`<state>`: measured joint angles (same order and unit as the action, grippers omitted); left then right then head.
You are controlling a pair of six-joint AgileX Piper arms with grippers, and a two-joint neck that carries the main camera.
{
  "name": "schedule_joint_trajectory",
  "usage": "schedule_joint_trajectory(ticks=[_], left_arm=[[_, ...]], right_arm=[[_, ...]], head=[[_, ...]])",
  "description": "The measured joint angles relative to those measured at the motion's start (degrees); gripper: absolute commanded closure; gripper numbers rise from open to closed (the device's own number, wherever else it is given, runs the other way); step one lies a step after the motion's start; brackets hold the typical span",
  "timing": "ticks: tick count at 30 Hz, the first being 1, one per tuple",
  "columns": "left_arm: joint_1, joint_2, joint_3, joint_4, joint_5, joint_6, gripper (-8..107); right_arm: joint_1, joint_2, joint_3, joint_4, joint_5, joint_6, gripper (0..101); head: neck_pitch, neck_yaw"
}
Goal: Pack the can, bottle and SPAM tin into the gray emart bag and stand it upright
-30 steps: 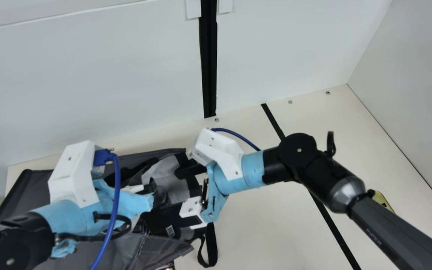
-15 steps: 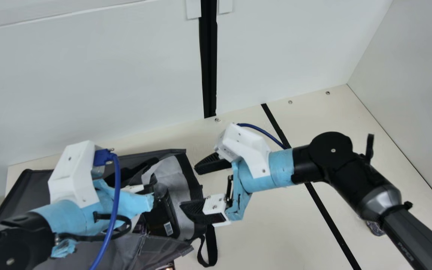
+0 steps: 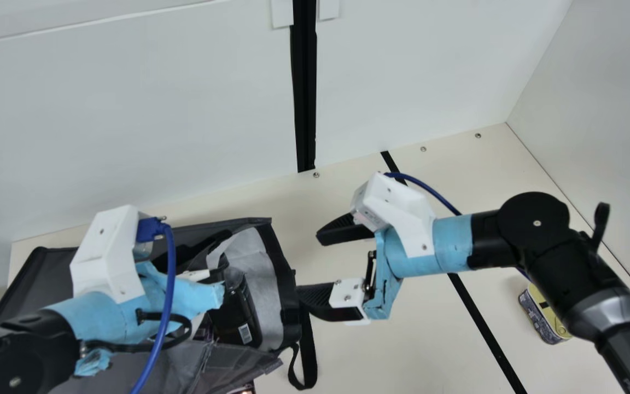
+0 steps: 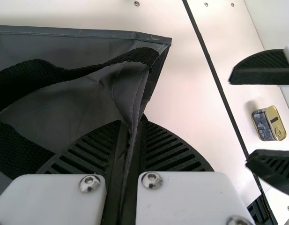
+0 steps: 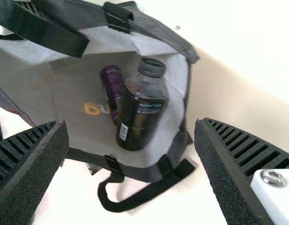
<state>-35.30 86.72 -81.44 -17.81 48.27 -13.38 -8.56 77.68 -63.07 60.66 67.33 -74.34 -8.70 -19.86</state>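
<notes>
Right gripper [image 3: 308, 265], its fingers spread wide, hovers just outside the open mouth of the gray emart bag [image 3: 52, 279]. Left gripper [image 3: 197, 275] pinches a fold of the bag's fabric between its two fingers. Inside the bag, a dark bottle [image 5: 140, 110] with a black cap sits beside a slim purple can [image 5: 114, 89]. A black strap [image 3: 308, 355] loops out from the bag's rim onto the table. The SPAM tin [image 3: 538, 314], gold-topped, sits on the table well apart from the bag, across a black stripe [image 3: 484, 323] from it.
</notes>
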Motion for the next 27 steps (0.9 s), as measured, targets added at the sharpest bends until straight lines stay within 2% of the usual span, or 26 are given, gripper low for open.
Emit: schedule_joint_trajectory(ticks=[27], left_arm=[[0.0,0.0,0.0,0.0,0.0,0.0,107]], right_arm=[[-20.0,-9.96,-0.08,-7.18,1.47,5.76,6]], head=[[0.0,-0.09]])
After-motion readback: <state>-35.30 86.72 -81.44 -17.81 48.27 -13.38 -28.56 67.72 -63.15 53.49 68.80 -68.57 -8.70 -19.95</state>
